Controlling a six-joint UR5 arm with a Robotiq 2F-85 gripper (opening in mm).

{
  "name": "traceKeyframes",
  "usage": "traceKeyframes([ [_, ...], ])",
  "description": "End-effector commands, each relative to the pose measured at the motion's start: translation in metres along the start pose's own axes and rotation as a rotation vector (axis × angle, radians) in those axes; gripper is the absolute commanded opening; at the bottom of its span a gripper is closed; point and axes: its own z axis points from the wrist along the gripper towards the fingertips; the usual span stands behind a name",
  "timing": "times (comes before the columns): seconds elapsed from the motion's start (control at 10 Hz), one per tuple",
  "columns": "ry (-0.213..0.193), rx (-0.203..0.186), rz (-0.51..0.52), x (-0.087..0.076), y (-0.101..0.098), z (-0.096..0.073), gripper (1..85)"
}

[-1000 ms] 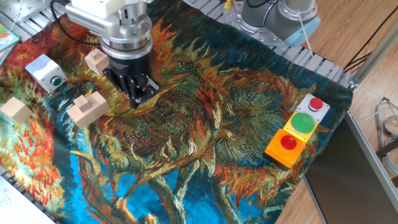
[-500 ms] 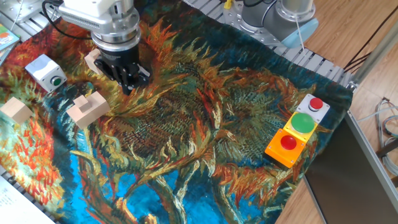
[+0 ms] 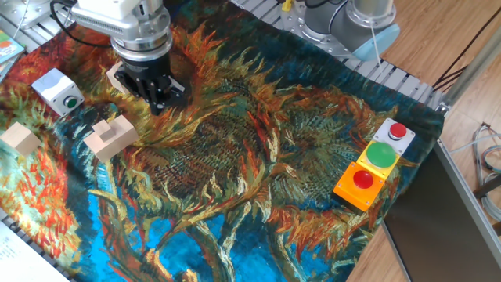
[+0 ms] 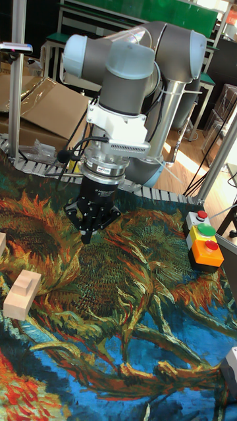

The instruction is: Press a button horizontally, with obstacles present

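The button is a small green disc on the side face of a white-and-grey box at the far left of the fixed view. My gripper hangs to its right over the cloth, about a hand's width away, touching nothing. The tall fixed view shows my gripper with its dark fingers meeting in one point, shut and empty. One obstacle cube is partly hidden behind the gripper. The notched block lies in front of it, and another cube sits at the left edge.
A row of a white box with a red button, a green dome button and an orange box with a red button stands at the right edge of the painted cloth. The robot base is at the back.
The gripper has moved back and to the left, from beside the notched block to in front of the rear cube. The blocks and button box have not moved.
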Motion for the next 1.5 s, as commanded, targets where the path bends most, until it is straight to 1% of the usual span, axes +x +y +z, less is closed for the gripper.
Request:
traceKeyframes([
  [0.0,0.015,0.006,-0.034,0.002,-0.028,0.017,1.3],
  [0.1,0.023,0.026,-0.064,0.004,-0.046,0.027,1.3],
  [0.2,0.028,0.032,-0.080,0.008,-0.057,0.033,1.3],
  [0.3,0.029,0.037,-0.103,0.008,-0.058,0.033,1.3],
  [0.4,0.021,0.006,-0.093,0.007,-0.050,0.033,1.3],
  [0.6,0.017,0.002,-0.049,0.006,-0.049,0.033,1.3],
  [0.8,0.013,-0.017,-0.020,0.005,-0.044,0.033,1.3],
  [0.9,0.005,-0.016,-0.017,0.003,-0.044,0.033,1.3],
  [1.1,0.007,0.010,-0.022,0.003,-0.051,0.033,1.3],
  [1.2,0.009,0.025,-0.031,0.005,-0.059,0.034,1.3],
  [1.4,0.019,0.038,-0.077,0.014,-0.090,0.035,1.3],
])
